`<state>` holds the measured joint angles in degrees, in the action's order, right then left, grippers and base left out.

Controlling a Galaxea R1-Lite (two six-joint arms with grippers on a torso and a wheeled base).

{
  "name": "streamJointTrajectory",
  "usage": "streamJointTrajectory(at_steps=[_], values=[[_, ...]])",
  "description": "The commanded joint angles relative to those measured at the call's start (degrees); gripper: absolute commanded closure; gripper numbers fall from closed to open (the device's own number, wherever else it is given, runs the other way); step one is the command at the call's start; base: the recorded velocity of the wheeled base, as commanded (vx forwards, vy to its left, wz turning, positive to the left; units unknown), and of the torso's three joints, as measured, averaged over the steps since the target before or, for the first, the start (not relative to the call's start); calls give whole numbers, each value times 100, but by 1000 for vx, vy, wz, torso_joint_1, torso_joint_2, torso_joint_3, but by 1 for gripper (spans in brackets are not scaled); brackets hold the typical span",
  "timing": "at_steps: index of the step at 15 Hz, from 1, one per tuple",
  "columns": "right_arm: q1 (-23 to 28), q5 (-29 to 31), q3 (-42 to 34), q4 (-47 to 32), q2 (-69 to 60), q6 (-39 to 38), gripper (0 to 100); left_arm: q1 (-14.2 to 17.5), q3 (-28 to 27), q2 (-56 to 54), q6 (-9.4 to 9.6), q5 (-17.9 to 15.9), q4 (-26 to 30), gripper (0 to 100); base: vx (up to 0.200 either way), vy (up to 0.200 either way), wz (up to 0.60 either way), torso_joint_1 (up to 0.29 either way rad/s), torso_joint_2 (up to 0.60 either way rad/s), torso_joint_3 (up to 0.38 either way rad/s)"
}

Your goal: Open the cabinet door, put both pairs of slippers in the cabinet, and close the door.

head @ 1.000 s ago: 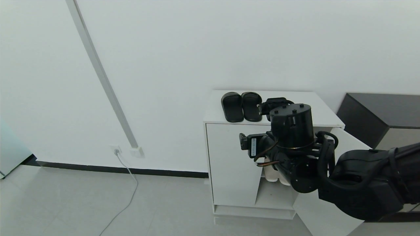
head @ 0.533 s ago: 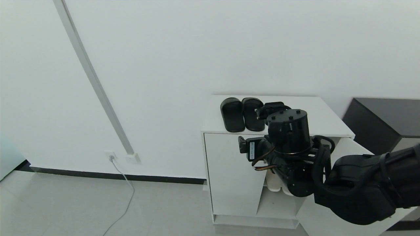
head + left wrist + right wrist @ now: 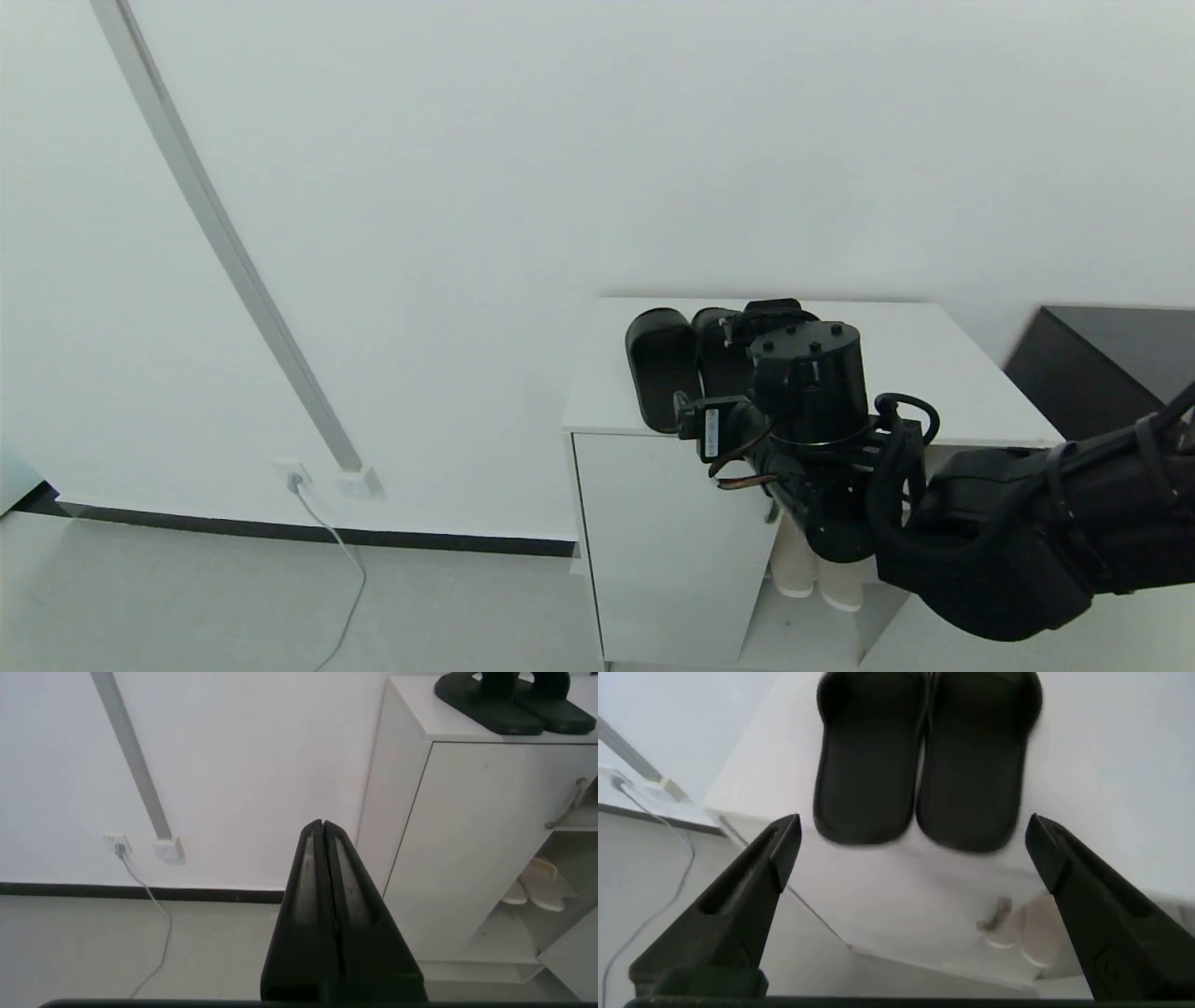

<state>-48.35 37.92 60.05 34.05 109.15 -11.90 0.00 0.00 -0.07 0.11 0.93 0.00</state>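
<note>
A pair of black slippers [image 3: 659, 370] lies side by side on the white cabinet's top [image 3: 934, 373], at its left end. My right gripper [image 3: 915, 840] hangs open just above and in front of them, one finger to either side of the pair [image 3: 924, 756]. Below, the cabinet's right side stands open, with a pair of white slippers [image 3: 822, 577] on the shelf inside. The left door [image 3: 667, 551] is closed. My left gripper [image 3: 322, 829] is shut with nothing in it, out in front of the cabinet at about the height of its top.
A wall socket with a grey cable [image 3: 297, 482] sits left of the cabinet, under a slanting grey wall strip [image 3: 215, 224]. A dark piece of furniture [image 3: 1111, 355] stands right of the cabinet. Open floor lies to the left.
The head camera has shifted, so the cabinet sits lower in the picture. My right arm has moved nearer the black slippers.
</note>
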Motion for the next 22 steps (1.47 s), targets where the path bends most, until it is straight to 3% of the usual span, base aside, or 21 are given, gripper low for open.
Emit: streamJointTrajectory(at_steps=[1,7,22], values=[[1,-13,-11,58,211,3,0,0,0,7,-11,4,0,100,0,0,0,0,0,0],[326,-145,147,902,1090,179,0,0,0,7,-20,22,0,100,0,0,0,0,0,0],[827,-523,1510,955,2013,425,0,0,0,7,-20,22,0,100,0,0,0,0,0,0]])
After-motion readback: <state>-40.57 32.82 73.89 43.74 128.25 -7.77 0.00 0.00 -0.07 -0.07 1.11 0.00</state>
